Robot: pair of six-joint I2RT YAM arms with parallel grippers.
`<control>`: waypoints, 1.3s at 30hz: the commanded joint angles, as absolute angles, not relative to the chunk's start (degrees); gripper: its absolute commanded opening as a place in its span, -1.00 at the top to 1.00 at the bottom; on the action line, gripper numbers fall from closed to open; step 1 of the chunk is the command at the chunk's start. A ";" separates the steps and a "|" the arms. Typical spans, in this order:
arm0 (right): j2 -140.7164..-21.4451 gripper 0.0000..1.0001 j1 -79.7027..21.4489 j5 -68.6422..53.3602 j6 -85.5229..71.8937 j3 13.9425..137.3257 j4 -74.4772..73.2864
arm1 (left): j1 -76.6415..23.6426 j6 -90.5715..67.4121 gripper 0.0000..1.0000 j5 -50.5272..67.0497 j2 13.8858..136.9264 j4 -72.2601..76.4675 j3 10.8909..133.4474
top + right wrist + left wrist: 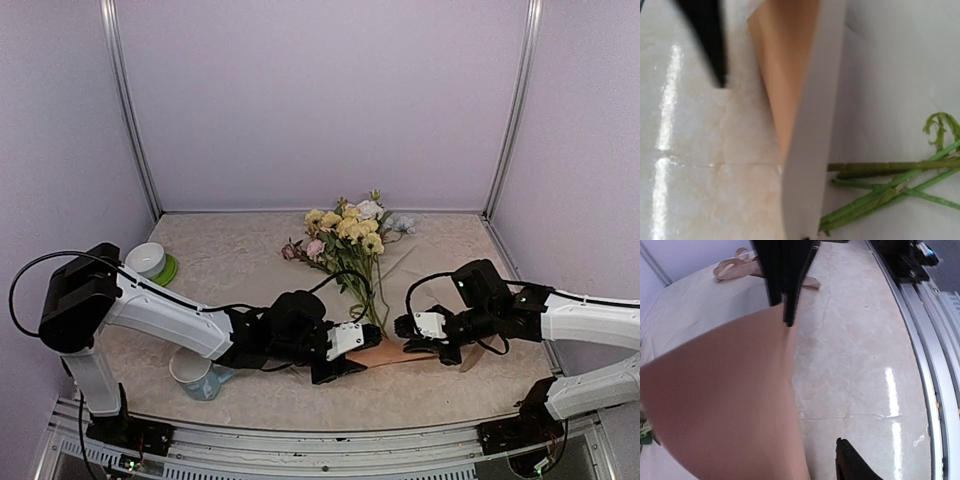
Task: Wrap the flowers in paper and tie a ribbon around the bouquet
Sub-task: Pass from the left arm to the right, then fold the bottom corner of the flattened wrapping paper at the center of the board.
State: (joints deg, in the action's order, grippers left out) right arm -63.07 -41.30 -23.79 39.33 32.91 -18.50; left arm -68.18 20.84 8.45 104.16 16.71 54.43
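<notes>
Flowers (350, 235) lie flat at table centre, long axis far to near: blooms at the far end, stems (880, 192) running near and slightly right, cut ends at the paper. Paper (400, 352) sits at the near end of the stems, between the two grippers. From the top view it shows only as a low peach band running left to right. Up close it is curled, peach on one face and white on the other, with one edge raised off the table. Left gripper (350, 362) is at the paper's left end with its jaws partly spread. Upper finger (785, 290) touches the paper's edge and the lower finger is clear of it, so nothing is pinched. Right gripper (410, 330) is at the paper's right end, jaws pressed together. Only one finger (707, 40) shows, so cannot tell whether the sheet is nipped. Ribbon (735, 267) lies loosely coiled on the table, apart from the paper.
</notes>
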 commanded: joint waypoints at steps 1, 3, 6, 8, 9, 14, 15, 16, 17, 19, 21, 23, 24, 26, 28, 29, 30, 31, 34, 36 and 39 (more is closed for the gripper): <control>-62.58 1.00 -40.44 -24.46 38.76 33.77 -19.86 | -66.99 16.53 0.62 10.94 105.60 19.63 56.59; -61.86 1.00 -40.39 -24.57 38.35 33.61 -19.42 | -65.98 14.64 0.92 13.44 105.51 19.71 56.60; -59.77 0.41 -40.30 -22.29 33.11 33.77 -16.00 | -64.40 12.67 1.00 15.40 105.29 19.52 56.92; -57.62 0.17 -40.25 -21.87 29.87 34.33 -14.08 | -63.44 12.22 1.00 16.27 105.65 18.39 58.05; -56.45 0.09 -40.23 -22.41 27.97 34.62 -12.85 | -63.00 12.21 1.00 16.49 106.12 17.42 59.07; -52.99 -0.22 -40.17 -25.44 9.96 34.45 -3.11 | -60.63 12.12 1.00 16.41 109.85 11.44 64.93; -53.30 -0.21 -40.14 -25.08 5.71 34.72 -2.06 | -60.24 12.05 1.00 16.19 110.70 10.26 66.00; -53.79 -0.20 -40.04 -23.88 1.91 35.32 -1.85 | -59.87 12.00 1.00 16.01 111.54 9.25 66.93; -54.36 -0.21 -39.81 -22.80 -1.12 35.85 -2.46 | -59.40 12.04 1.00 15.73 112.46 8.36 67.85; -56.05 -0.38 -38.81 -20.55 -6.25 36.69 -4.82 | -58.89 12.35 1.00 15.34 114.07 6.65 69.79; -58.83 -0.41 -36.76 -21.25 -10.10 35.65 -5.71 | -58.43 12.78 1.00 15.00 115.62 4.87 71.79; -63.09 -0.38 -34.02 -23.67 -14.42 35.23 -6.77 | -58.01 13.25 1.00 14.08 117.03 2.92 73.74; -64.98 -0.34 -32.47 -25.49 -16.35 35.10 -7.27 | -57.80 13.42 1.00 13.61 117.78 2.11 74.54; -67.69 -0.29 -29.86 -28.90 -19.83 34.05 -6.87 | -57.30 13.48 1.00 12.54 119.32 0.30 76.00; -67.64 -0.31 -29.05 -31.11 -21.44 31.93 -3.33 | -56.85 13.38 1.00 12.35 120.49 -0.89 77.12; -67.33 -0.33 -29.01 -32.02 -21.97 30.77 -1.87 | -56.71 13.37 1.00 12.32 120.91 -1.22 77.50; -67.42 -0.34 -29.00 -33.18 -22.29 30.19 -1.29 | -56.62 13.42 1.00 12.35 121.34 -1.54 77.90; -68.06 -0.33 -29.00 -34.43 -21.81 30.17 -1.83 | -56.54 13.45 1.00 12.44 121.68 -2.08 78.36; -71.09 -0.22 -29.09 -38.02 -18.99 31.66 -6.81 | -56.52 13.45 1.00 12.77 122.08 -2.81 78.83; -71.68 -0.24 -29.09 -38.45 -18.15 31.50 -8.30 | -56.51 13.61 1.00 12.87 122.14 -2.82 78.77; -70.46 -0.23 -29.66 -37.30 -17.79 31.44 -9.53 | -56.51 13.76 1.00 12.59 122.56 -3.13 79.13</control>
State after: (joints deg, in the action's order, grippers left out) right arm -71.35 -29.19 -35.44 -18.65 30.89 -7.01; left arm -56.93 13.13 13.15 121.34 -1.56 77.34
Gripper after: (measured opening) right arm 0.623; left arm 0.007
